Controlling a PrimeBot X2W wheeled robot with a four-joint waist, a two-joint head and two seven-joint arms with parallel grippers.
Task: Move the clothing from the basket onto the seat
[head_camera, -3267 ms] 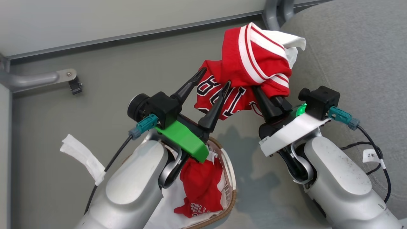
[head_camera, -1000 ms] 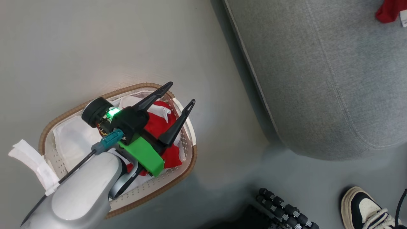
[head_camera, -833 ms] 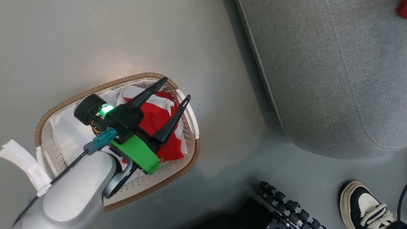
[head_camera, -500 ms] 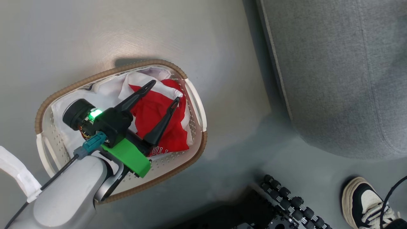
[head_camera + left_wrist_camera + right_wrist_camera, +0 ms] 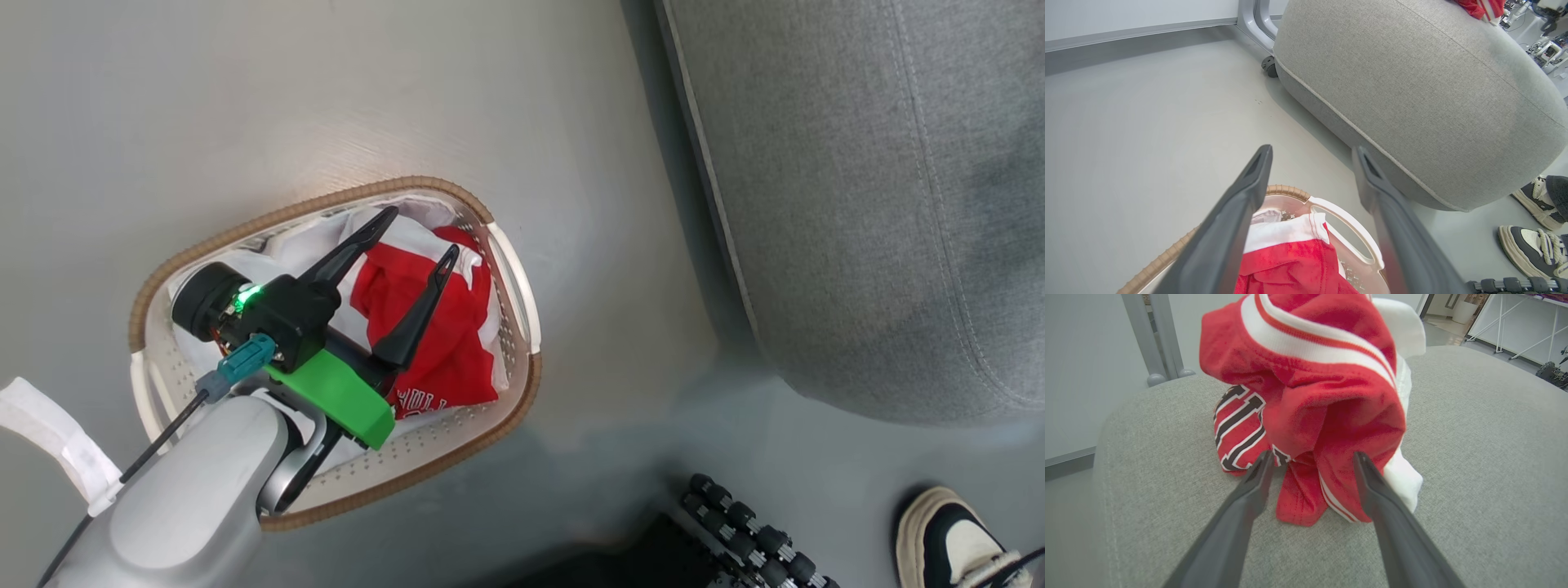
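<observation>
Item 1: red sports garment (image 5: pixel 433 327), bunched in the basket (image 5: pixel 522 392), directly beneath my left gripper (image 5: pixel 421 230), whose jaws are spread wide and hold nothing.
Item 2: red jersey bundle (image 5: pixel 1310 375), on the seat (image 5: pixel 1474 457), just ahead of my right gripper (image 5: pixel 1312 455), which is parted and empty.
Step in hand: next basket pick. I judge that I must lower the left gripper and close on a fold.

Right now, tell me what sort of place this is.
Probably a robotics lab or test room, not a home: a bare grey floor, a metal frame on a caster beside the seat, and white table legs in the room beyond.
</observation>
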